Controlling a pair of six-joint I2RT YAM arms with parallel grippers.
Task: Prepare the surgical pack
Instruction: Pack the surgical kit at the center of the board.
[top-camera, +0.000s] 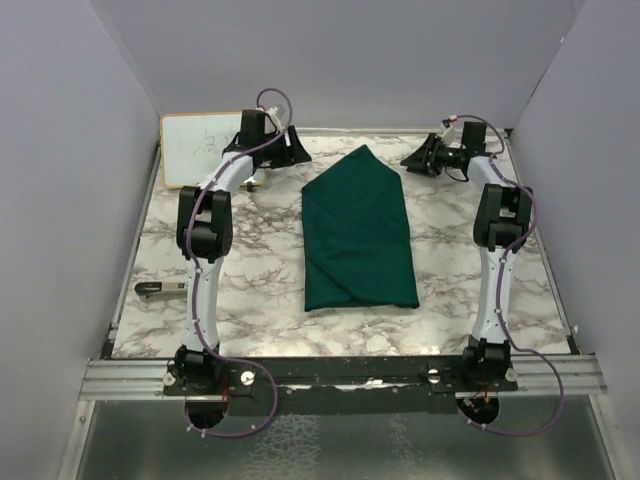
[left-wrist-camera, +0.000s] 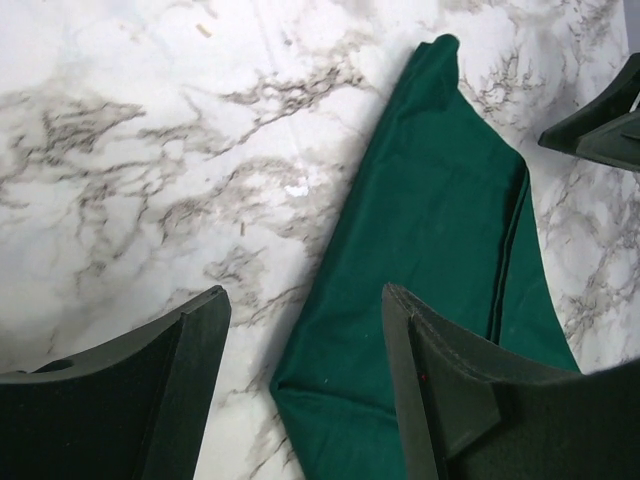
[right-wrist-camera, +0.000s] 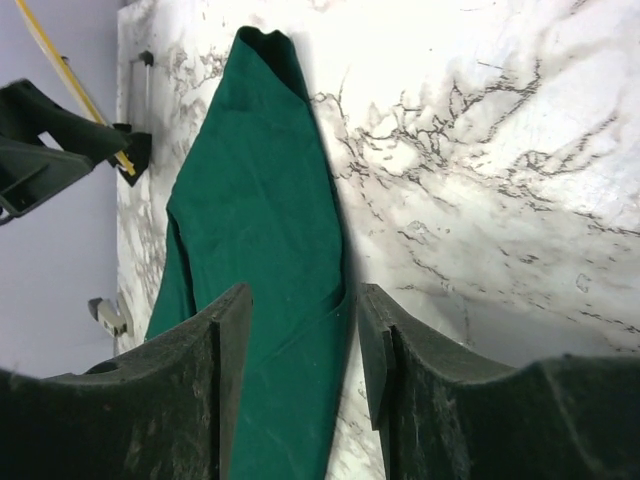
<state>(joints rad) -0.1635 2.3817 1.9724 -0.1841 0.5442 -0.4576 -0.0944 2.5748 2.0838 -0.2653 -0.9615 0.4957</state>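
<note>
The surgical pack's dark green drape (top-camera: 358, 235) lies folded on the marble table as a long bundle, pointed at the far end and square at the near end. My left gripper (top-camera: 297, 152) hovers by the point's left side. Its jaws are open, and between them shows the bundle's corner (left-wrist-camera: 330, 390) below. My right gripper (top-camera: 408, 163) hangs off the point's right side. It is open too, above the bundle's edge (right-wrist-camera: 290, 330). Neither holds anything. The drape (left-wrist-camera: 440, 200) (right-wrist-camera: 255, 190) hides whatever is inside it.
A wood-framed whiteboard (top-camera: 192, 148) leans at the back left corner behind the left arm. A small silver object (top-camera: 160, 290) lies near the table's left edge. Grey walls close in the left, right and back. The arm bases sit on a rail (top-camera: 340, 375) at the near edge.
</note>
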